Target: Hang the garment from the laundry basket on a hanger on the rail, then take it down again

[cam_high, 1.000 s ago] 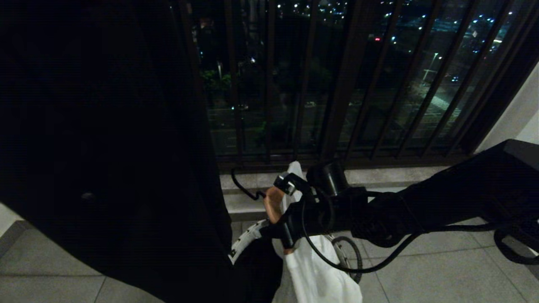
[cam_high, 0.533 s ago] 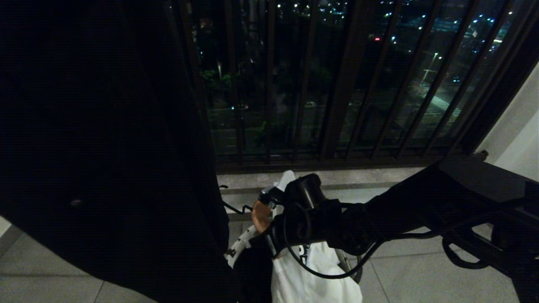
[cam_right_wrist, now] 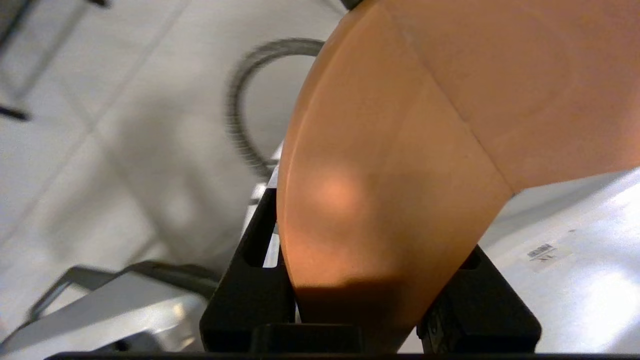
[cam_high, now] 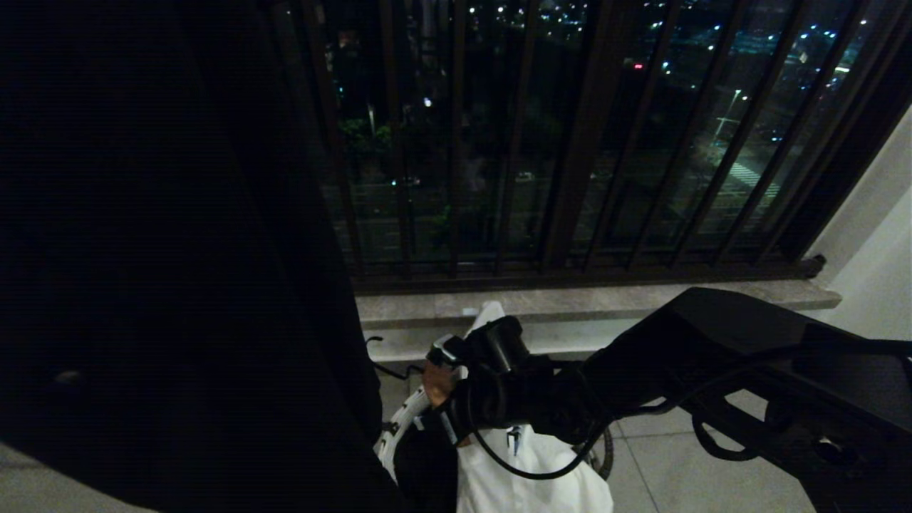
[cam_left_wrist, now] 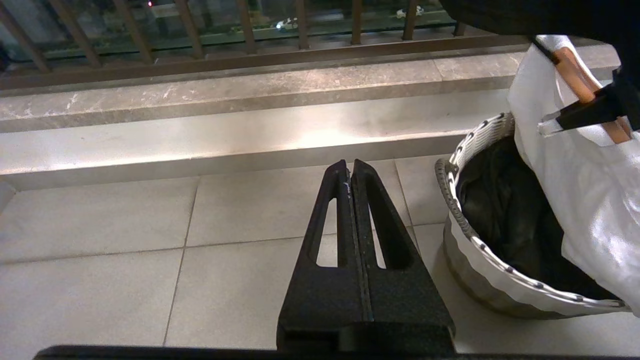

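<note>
R gripper [cam_high: 447, 388] is clamping the wooden hanger [cam_right_wrist: 400, 165], w/ its fingers [cam_right_wrist: 250, 280] pressing either side of the orange-brown body. Hanger is carrying the white garment [cam_high: 527, 477], which is hanging down from it and draping over the laundry basket [cam_left_wrist: 475, 260]. Taking the basket as landmark: hanger and gripper are sitting just above its rim, on the side nearer the window ledge [cam_left_wrist: 225, 120]; garment's lower part is falling across the basket's far side as seen from L wrist cam, touching or nearly touching the rim – can't tell which. Inside the basket dark cloth [cam_left_wrist: 500, 215] is lying, filling the visible interior. Basket's black ring-shaped loop handle [cam_right_wrist: 245, 110] is showing blurred behind the hanger in R wrist view. A thin black hook [cam_high: 385, 367] is sticking out from the hanger's top, on the side away from the basket, toward the big dark hanging fabric [cam_high: 178, 249]; that fabric is covering the robot's-left half of head view, next to the basket.

L gripper [cam_left_wrist: 350, 170] is hanging beside the basket over the floor tiles [cam_left_wrist: 125, 250], near the ledge, fingers pressed together w/ nothing between them. It's apart from the basket, not touching.

Beyond the ledge, brown railing bars [cam_high: 584, 142] are standing in front of a night street w/ lights. Garment's small size label [cam_right_wrist: 542, 251] is showing beside the hanger.
</note>
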Motion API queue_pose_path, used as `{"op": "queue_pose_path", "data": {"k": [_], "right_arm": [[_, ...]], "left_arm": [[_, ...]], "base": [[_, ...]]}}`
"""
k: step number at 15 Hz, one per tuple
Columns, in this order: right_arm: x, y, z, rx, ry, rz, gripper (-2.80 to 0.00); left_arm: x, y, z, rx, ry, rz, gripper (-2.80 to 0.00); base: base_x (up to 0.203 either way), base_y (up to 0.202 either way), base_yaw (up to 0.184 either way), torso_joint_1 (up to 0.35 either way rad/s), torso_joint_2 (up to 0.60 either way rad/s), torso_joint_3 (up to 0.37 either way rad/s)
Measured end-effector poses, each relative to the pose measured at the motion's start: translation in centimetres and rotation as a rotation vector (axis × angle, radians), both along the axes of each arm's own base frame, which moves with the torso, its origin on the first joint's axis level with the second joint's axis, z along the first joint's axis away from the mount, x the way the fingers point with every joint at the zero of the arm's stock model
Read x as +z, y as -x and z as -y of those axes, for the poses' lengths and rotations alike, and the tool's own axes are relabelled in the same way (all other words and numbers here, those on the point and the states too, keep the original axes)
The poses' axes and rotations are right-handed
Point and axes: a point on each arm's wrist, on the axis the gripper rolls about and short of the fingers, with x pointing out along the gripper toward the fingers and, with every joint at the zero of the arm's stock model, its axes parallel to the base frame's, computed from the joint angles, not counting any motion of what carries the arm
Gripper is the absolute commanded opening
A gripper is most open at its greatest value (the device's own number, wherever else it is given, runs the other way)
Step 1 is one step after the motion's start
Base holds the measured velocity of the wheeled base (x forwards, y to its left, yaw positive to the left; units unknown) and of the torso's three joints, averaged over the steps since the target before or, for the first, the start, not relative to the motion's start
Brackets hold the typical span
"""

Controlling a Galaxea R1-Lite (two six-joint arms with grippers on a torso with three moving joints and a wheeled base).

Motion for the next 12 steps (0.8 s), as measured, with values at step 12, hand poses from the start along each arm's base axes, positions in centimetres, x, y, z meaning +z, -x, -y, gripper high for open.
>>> {"op": "queue_pose_path", "data": {"k": [12], "right_arm": [[-1.3, 0.1, -3.2, -0.091, 0.168, 0.023, -2.8]], "left_arm": [[0.0, 0.0, 0.0, 0.0, 0.0, 0.0, -2.8]], "base": [[0.0, 0.0, 0.0, 0.0, 0.0, 0.0]]}}
